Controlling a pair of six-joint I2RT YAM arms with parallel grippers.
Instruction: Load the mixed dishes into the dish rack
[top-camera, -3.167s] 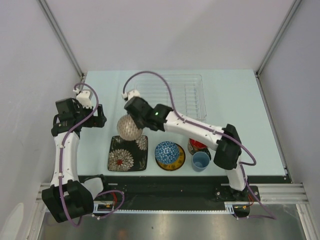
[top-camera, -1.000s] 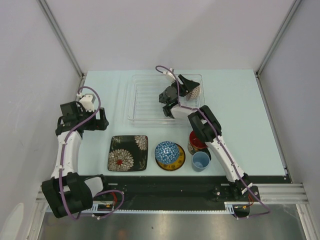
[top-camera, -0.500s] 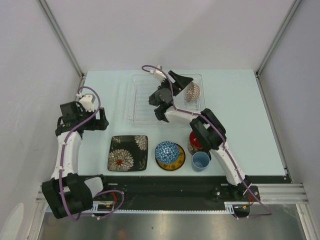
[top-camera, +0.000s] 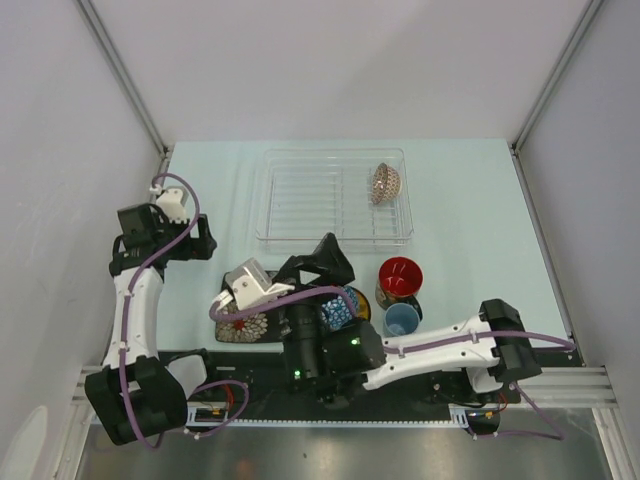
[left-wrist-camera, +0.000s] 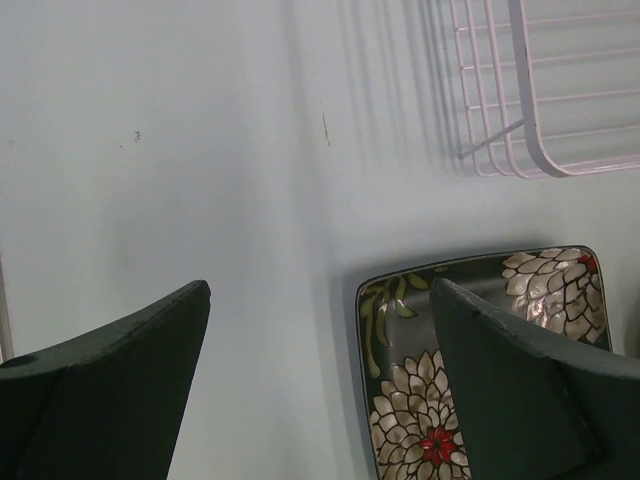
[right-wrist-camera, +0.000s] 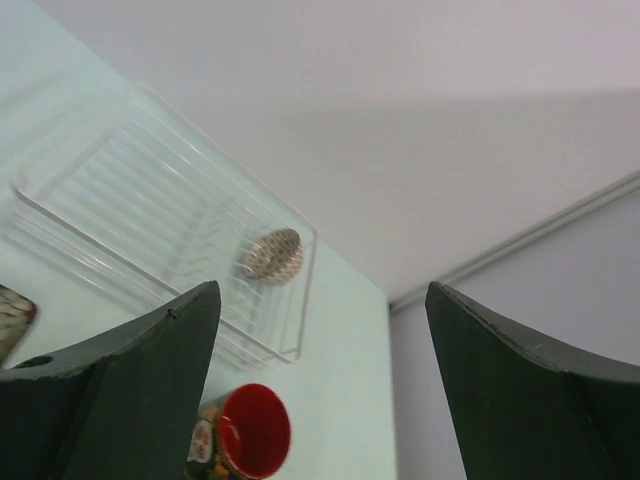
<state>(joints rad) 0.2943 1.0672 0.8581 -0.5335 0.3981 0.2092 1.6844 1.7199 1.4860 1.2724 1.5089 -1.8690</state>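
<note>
Cream-pink patterned bowl (top-camera: 384, 183) sat on edge at the far right of the clear plastic wire-grid dish rack (top-camera: 300, 195); black square floral plate (top-camera: 245, 325), blue patterned bowl (top-camera: 335, 310), dark mug with red inside (top-camera: 400, 276) and small light-blue cup (top-camera: 402, 320) waited on the surface (top-camera: 480, 220) by the arm bases. Both tools were empty, jaws apart: left tool (left-wrist-camera: 320, 290) beside the plate, right tool (top-camera: 322, 262) folded over plate and blue bowl, clearance hard to judge from above. Risk: a low swing there could clip the blue bowl or mug, and a bumped rack could topple the on-edge bowl.
</note>
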